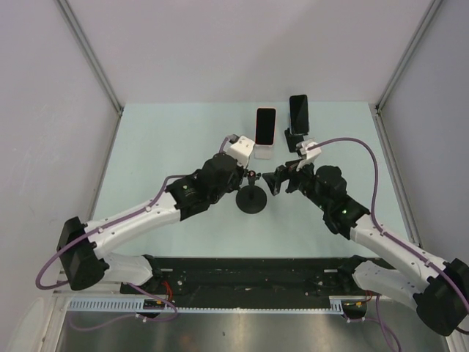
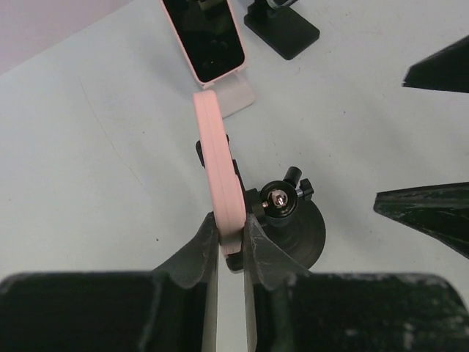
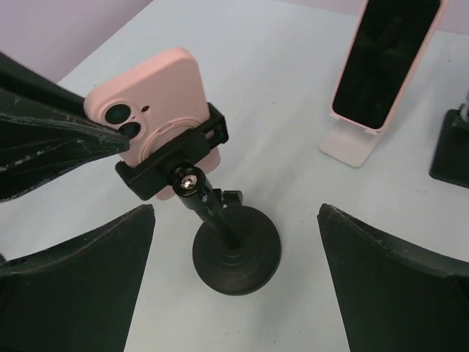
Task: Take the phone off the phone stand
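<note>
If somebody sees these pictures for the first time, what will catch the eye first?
First comes the pink phone, clamped in the black stand at the table's middle, with the left gripper pinching its edge. The right gripper is open and faces that stand from the right. Behind them two more phones stand upright: a pink-cased phone on a pale stand, and a black phone farther right.

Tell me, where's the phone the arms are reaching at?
Mid-table in the top view: the phone is clamped in the black stand, its edge pinched by the left gripper, just nearer than the white stand.
</note>
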`<state>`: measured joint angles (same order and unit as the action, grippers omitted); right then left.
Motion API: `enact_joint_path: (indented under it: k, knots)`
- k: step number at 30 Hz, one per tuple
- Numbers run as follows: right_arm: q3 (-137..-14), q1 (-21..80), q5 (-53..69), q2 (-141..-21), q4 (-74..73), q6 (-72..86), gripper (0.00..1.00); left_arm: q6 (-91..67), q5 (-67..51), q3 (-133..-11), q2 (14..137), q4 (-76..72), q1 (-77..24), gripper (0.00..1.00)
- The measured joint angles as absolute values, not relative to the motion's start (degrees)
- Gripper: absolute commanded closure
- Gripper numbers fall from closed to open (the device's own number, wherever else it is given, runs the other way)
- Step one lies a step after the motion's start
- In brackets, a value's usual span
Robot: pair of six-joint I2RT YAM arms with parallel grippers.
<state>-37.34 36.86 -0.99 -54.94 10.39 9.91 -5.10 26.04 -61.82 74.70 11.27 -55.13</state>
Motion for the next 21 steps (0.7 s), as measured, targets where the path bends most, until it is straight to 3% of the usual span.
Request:
enact_joint_path:
  k: [7, 21]
  knots:
    - [-37.3, 38.2, 7.0, -59.6, 13.4, 6.0, 0.02, -0.3, 16.2, -58.5, 69.5, 12.5, -51.9, 0.93]
    - [-37.3, 40.9, 15.5, -72.5, 22.2, 1.3, 0.19, 0.2, 7.6, -55.1, 64.4, 13.1, -50.0, 0.92]
